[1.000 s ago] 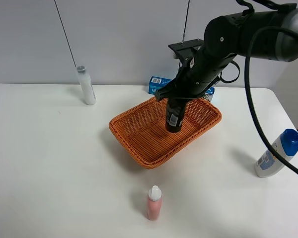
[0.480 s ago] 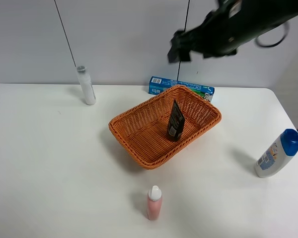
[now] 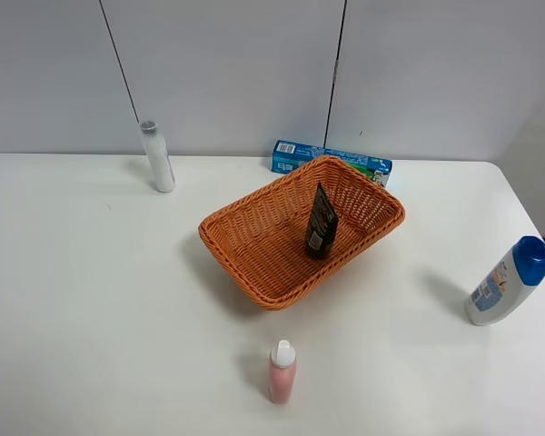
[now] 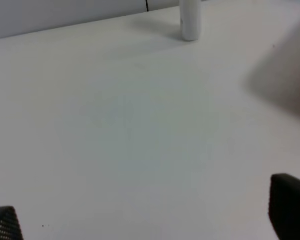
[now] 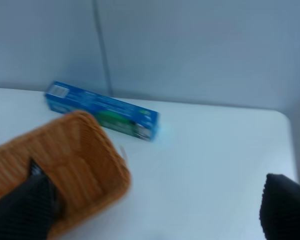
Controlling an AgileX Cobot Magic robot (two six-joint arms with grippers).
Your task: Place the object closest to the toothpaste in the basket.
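The dark, flat upright tube (image 3: 321,222) stands inside the orange woven wicker basket (image 3: 254,263), close to its near long side, with the blue toothpaste box (image 3: 331,159) lying just behind the basket rim. The left gripper (image 4: 145,220) has its jaws spread wide over bare white table (image 4: 115,125), holding nothing. The right gripper (image 5: 155,210) likewise has its jaws spread and empty, above the basket corner and the toothpaste box.

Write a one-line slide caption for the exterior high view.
Black tube standing in the orange wicker basket, toothpaste box behind it, three bottles spread around the white table.
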